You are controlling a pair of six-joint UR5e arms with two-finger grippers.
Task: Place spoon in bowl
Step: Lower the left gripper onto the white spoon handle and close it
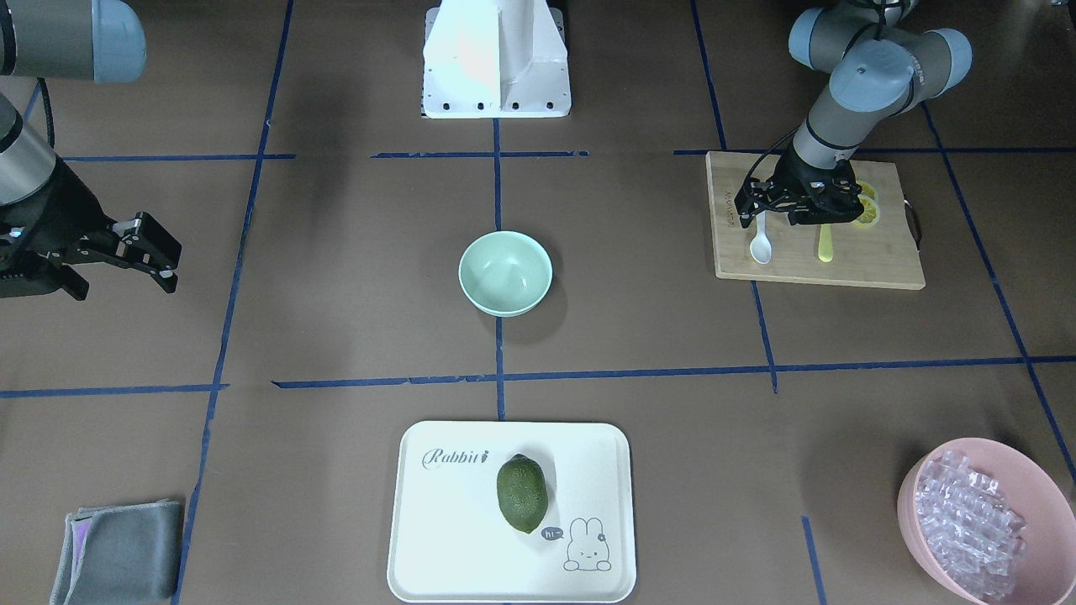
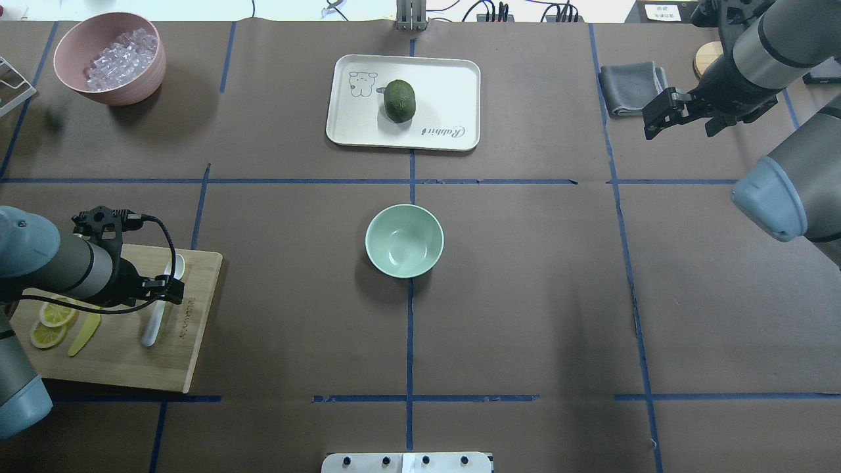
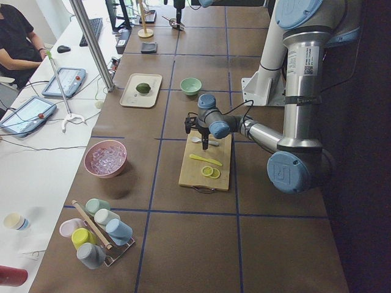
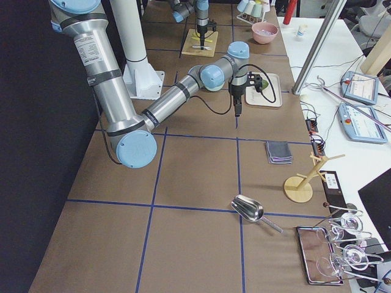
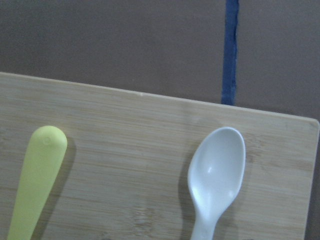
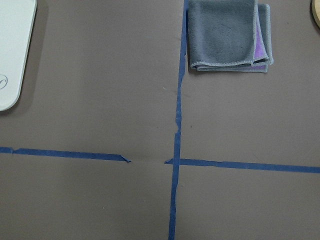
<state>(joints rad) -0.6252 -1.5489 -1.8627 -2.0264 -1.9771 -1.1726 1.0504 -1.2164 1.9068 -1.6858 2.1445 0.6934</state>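
Note:
The white spoon (image 1: 761,245) lies on a bamboo cutting board (image 1: 807,265), scoop toward the table's middle. It also shows in the overhead view (image 2: 152,328) and close up in the left wrist view (image 5: 217,170). My left gripper (image 1: 794,217) hangs open and empty low over the board, above the spoon's handle and the knife; in the overhead view (image 2: 172,291) it covers the middle of the handle. The mint-green bowl (image 1: 505,273) stands empty at the table's centre (image 2: 404,240). My right gripper (image 1: 126,281) is open and empty, far off at the other side.
A yellow-green knife (image 1: 825,245) and lemon slices (image 2: 52,314) lie on the board beside the spoon. A white tray (image 1: 437,521) holds an avocado (image 1: 521,493). A pink bowl (image 1: 1042,487) of clear pieces and a grey cloth (image 1: 118,550) sit at the far corners.

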